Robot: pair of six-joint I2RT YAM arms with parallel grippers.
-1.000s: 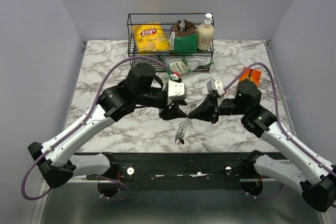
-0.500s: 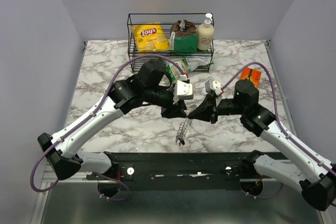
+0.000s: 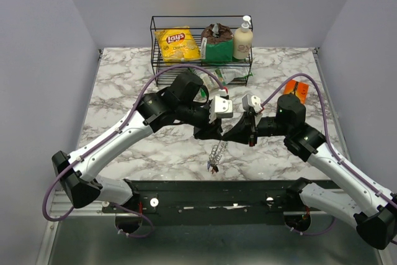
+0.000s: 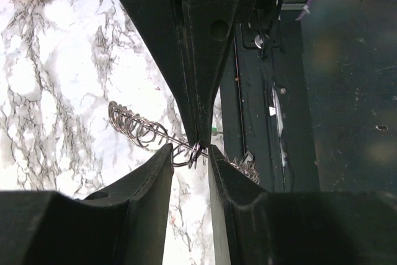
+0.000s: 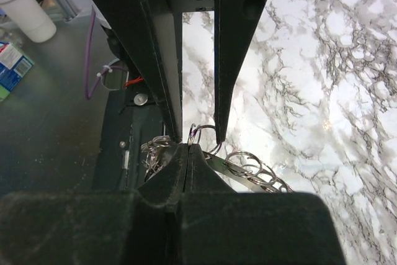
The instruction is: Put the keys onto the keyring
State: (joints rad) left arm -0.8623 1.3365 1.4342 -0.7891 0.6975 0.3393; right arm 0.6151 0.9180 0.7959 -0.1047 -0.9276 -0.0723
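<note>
Both arms bend inward, so the grippers are tip to tip. The left gripper [image 4: 190, 156] has its fingers slightly apart; the right gripper [image 5: 188, 153] has its fingers pressed together.

Bright, even overhead light; left hand [image 4: 189, 150] dark and soft up close, marble table [image 5: 322, 60] glaring white.

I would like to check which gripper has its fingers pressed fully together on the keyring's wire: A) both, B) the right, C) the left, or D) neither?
B: the right gripper is closed tight on the keyring with no gap between its fingers, whereas the left gripper has its fingers apart on either side of a loop.
</note>
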